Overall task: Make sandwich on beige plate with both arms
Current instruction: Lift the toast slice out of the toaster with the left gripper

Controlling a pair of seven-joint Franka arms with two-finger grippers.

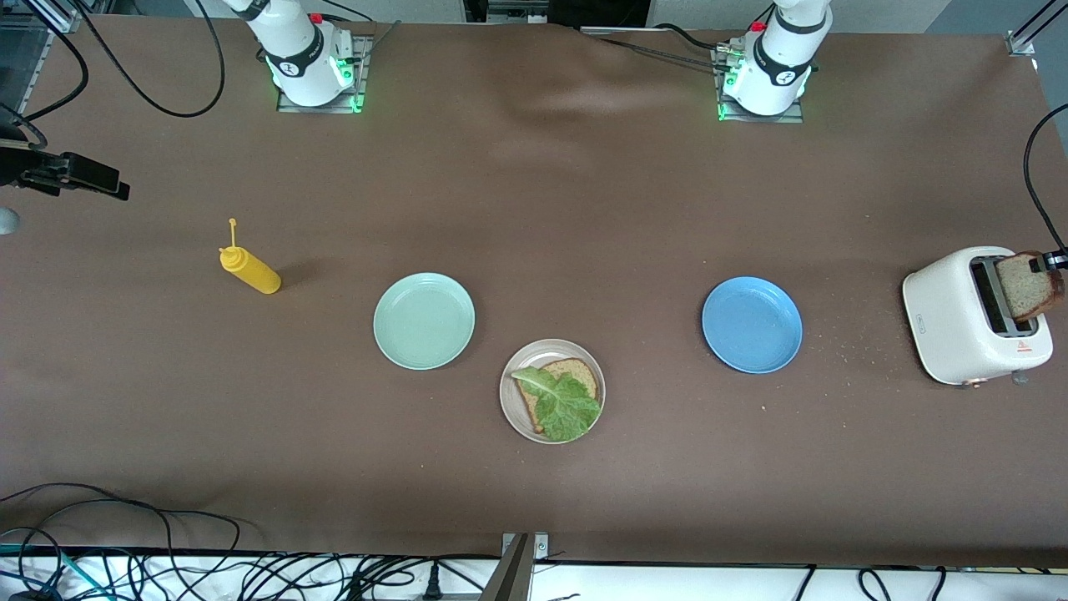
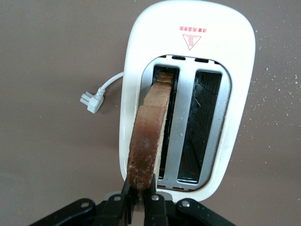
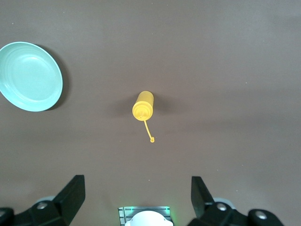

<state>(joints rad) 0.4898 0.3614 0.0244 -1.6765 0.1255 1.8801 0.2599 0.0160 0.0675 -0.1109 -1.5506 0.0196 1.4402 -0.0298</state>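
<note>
Brown surface [image 1: 584, 209] carries a mustard bottle [image 1: 250, 270], mint plate [image 1: 424, 320], beige plate [image 1: 511, 409], blue plate [image 1: 752, 325], and toaster [image 1: 959, 321].

- We see the lettuce leaf [image 1: 561, 404] hiding much of the bread slice [image 1: 567, 380] beneath.
- The picture's 3 o'clock edge cuts off the left gripper [image 1: 1053, 262].
- We cannot read the toaster [image 1: 972, 315] label.

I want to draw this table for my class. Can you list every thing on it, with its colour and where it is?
beige plate: one, pinkish-beige, nearest the front camera.
bread slice: one, brown, on the beige plate.
lettuce: one, green, on that slice.
mint plate: one, beside the beige plate.
blue plate: one, toward the left arm's end.
mustard bottle: one, yellow, toward the right arm's end.
toaster: one, white, at the left arm's end.
toast slice: one, brown, in a toaster slot.
left gripper: shut on the toast slice.
right gripper: open, above the mustard bottle.
</note>
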